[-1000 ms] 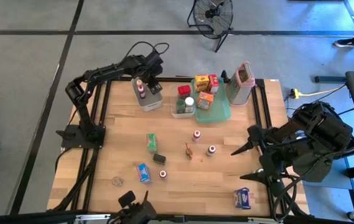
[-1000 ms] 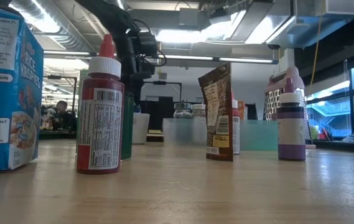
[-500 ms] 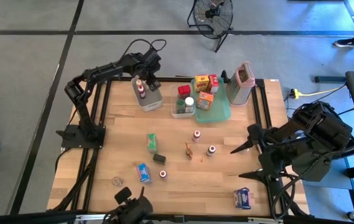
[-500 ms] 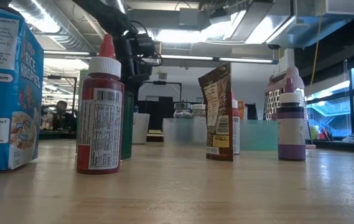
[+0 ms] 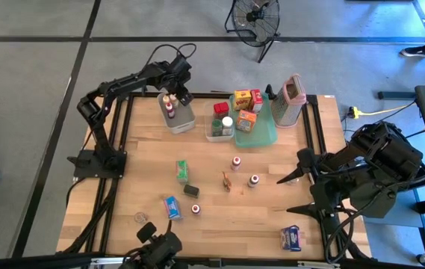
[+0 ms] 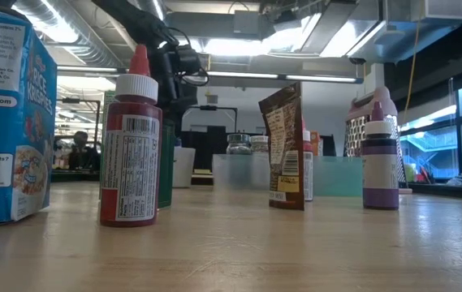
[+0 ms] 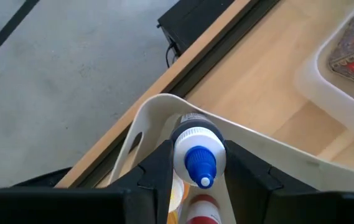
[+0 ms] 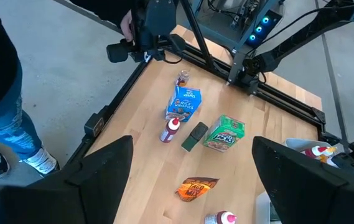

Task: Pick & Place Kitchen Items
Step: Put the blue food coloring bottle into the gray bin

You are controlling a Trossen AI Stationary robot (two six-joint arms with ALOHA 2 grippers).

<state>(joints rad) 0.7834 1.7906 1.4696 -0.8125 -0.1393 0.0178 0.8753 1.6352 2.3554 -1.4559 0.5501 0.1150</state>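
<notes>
Left pincer (image 7: 199, 163) grips a small blue-capped dark bottle (image 7: 199, 155) over the grey-white bin (image 7: 140, 127).
Released tilted, it might topple the bottles inside.

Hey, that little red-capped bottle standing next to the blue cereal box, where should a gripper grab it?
Grip the red-capped bottle around its body, coming straight down with open fingers. It stands upright and apart from the blue cereal box, so both sides look free; the tapered cap seems a poorer hold.

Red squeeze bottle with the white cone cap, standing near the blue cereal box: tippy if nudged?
Probably. The red squeeze bottle stands upright, tall on a narrow base, so a push near its cap would likely topple it. Its round body would then likely roll. A low push seems safer.
</notes>
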